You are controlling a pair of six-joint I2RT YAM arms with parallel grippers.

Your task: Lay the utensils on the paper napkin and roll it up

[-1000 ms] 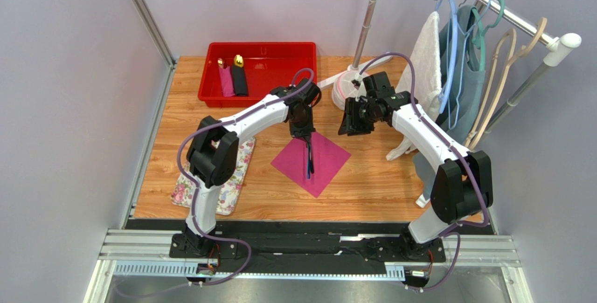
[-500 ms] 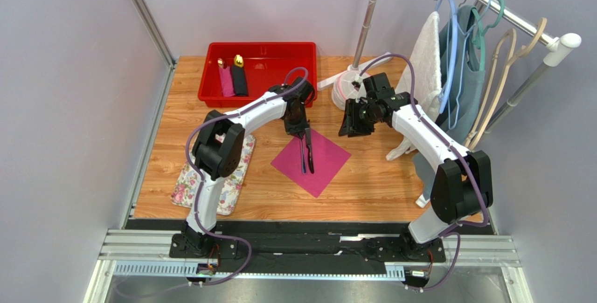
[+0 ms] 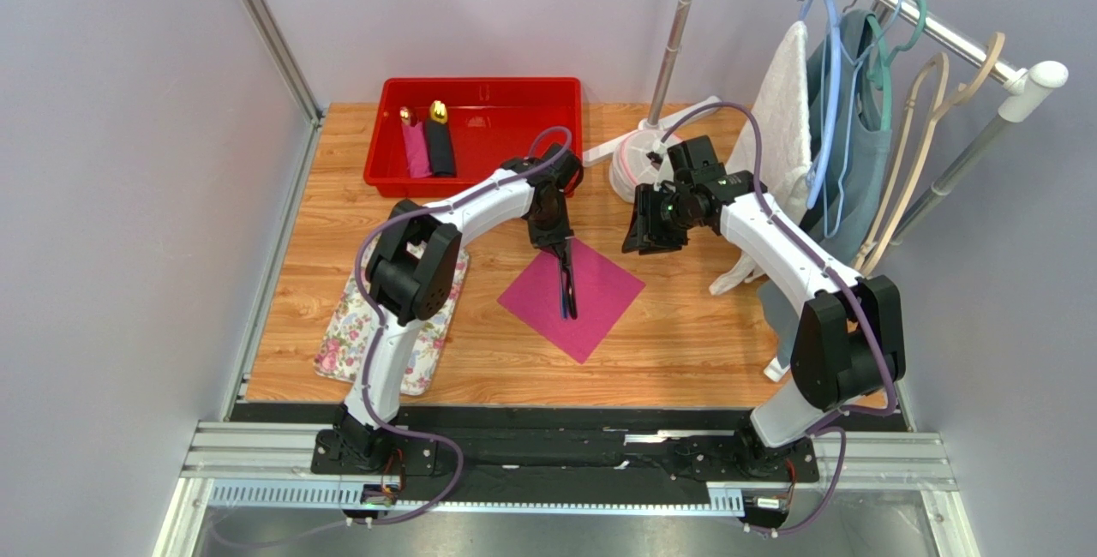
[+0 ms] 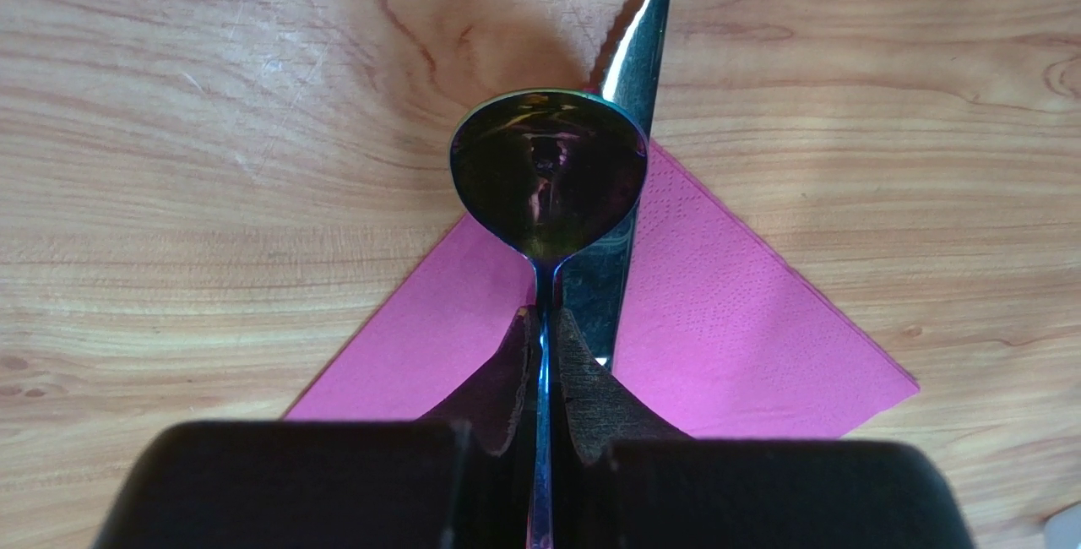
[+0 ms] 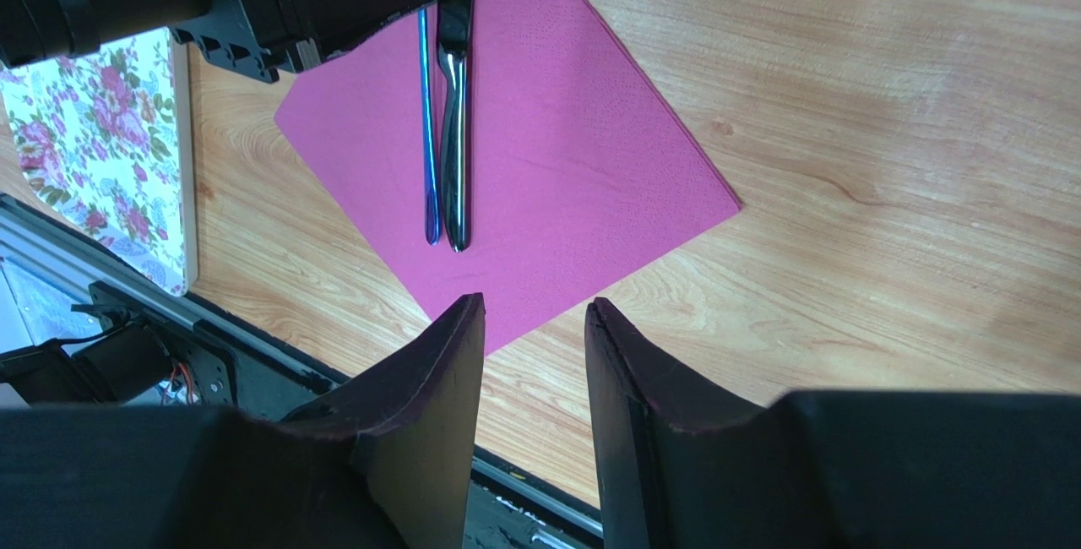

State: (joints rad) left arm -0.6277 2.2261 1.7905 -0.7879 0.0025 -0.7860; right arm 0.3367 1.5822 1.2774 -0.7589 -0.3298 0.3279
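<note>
Utensils point(image 3: 564, 285) are lying on the paper napkin point(image 3: 601, 305). Left pincer point(image 4: 542, 324) is pinching the spoon point(image 4: 548, 175) stem; right pincer point(image 5: 533, 311) is hovering narrowly parted, empty.

Plain pale lilac-grey walls point(image 3: 129, 197) enclose the cell, with a slim metal post point(image 3: 267, 30) at the far left corner. The table point(image 3: 721, 339) has a light wood-grain top, evenly lit, with soft shadows. An aluminium rail point(image 3: 567, 454) runs along its near edge. A garment rack point(image 3: 934, 20) stands at the right, carrying a white cloth point(image 3: 783, 107) and a blue-grey garment point(image 3: 865, 146). A vertical pole point(image 3: 679, 17) rises from a long white foot point(image 3: 631, 165) on the table.
</note>
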